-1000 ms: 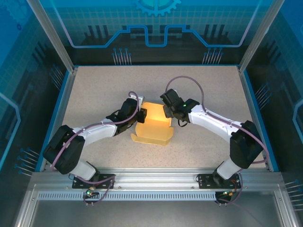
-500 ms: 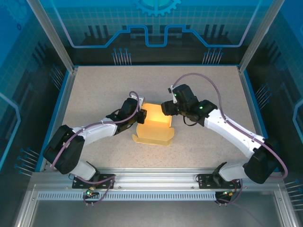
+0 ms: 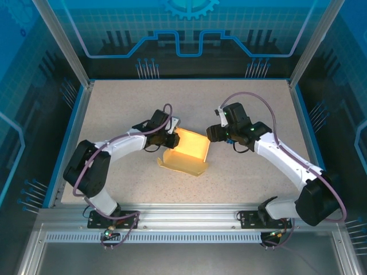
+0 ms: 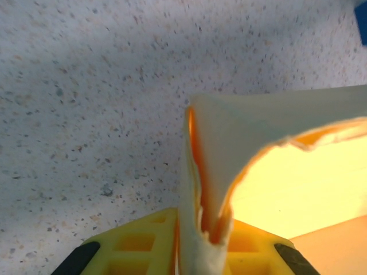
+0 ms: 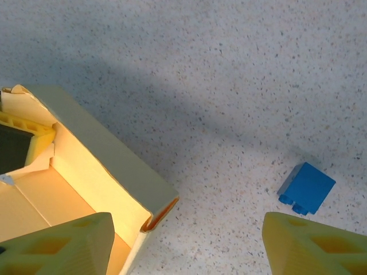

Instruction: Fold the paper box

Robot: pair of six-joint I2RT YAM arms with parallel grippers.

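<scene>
The paper box (image 3: 186, 150) is pale yellow card, partly folded, with raised walls and a flap lying flat toward the near side. My left gripper (image 3: 171, 135) is shut on the box's left wall; in the left wrist view the doubled card wall (image 4: 252, 143) runs down between the yellow fingers (image 4: 137, 249) of that gripper (image 4: 203, 243). My right gripper (image 3: 213, 133) stands open just right of the box. In the right wrist view the box's corner (image 5: 97, 166) lies between that gripper's (image 5: 189, 243) spread fingers (image 5: 312, 246), with no grip on it.
A small blue block (image 5: 307, 188) lies on the speckled table (image 3: 114, 109) to the right of the box, near my right finger. Blue frame rails (image 3: 71, 137) border the table on the left, right and far sides.
My right gripper has pulled back to the right, off the box's right wall. The left arm has swung its elbow inward, and the box has turned slightly with it.
</scene>
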